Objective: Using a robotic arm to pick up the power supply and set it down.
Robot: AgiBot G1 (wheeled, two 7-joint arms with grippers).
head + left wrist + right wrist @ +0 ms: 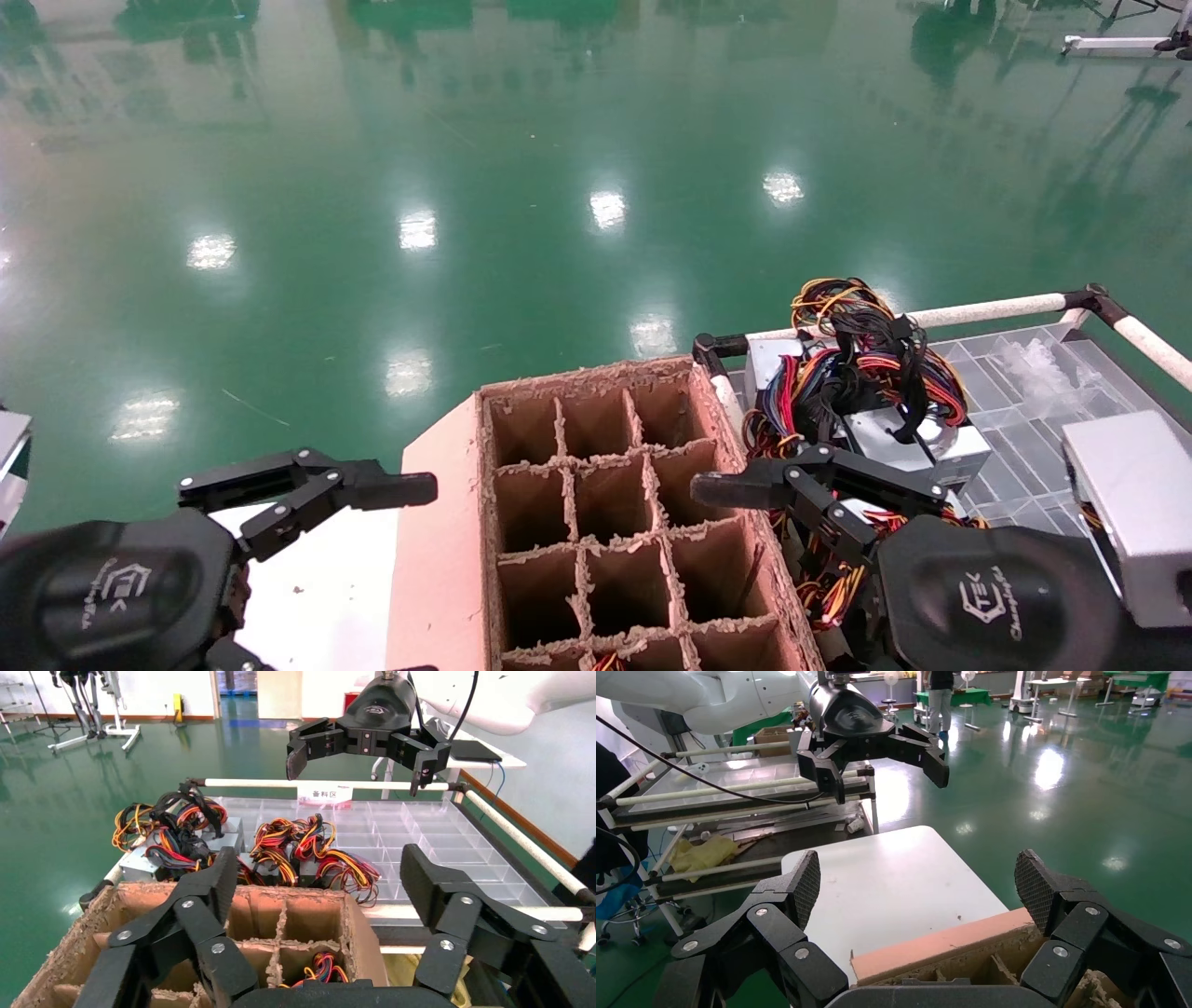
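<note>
Several power supplies, silver boxes with bundles of coloured wires (917,447) (302,860), lie on a clear tray on the cart to my right. The tray is empty at the cart's near right. Between my arms stands a brown cardboard box with dividers (596,522) (295,917). One near cell holds coloured wires (320,969). My left gripper (417,578) (316,881) hovers open at the box's left side and holds nothing. My right gripper (717,578) (916,881) hovers open over the box's right edge, beside the wires, also holding nothing.
The box stands on a white table (317,578) (891,874). White padded rails (987,308) frame the cart, and the clear divided tray (1015,410) fills its top. Glossy green floor (559,186) lies beyond. A lower shelf with yellow cloth (701,853) shows past the table.
</note>
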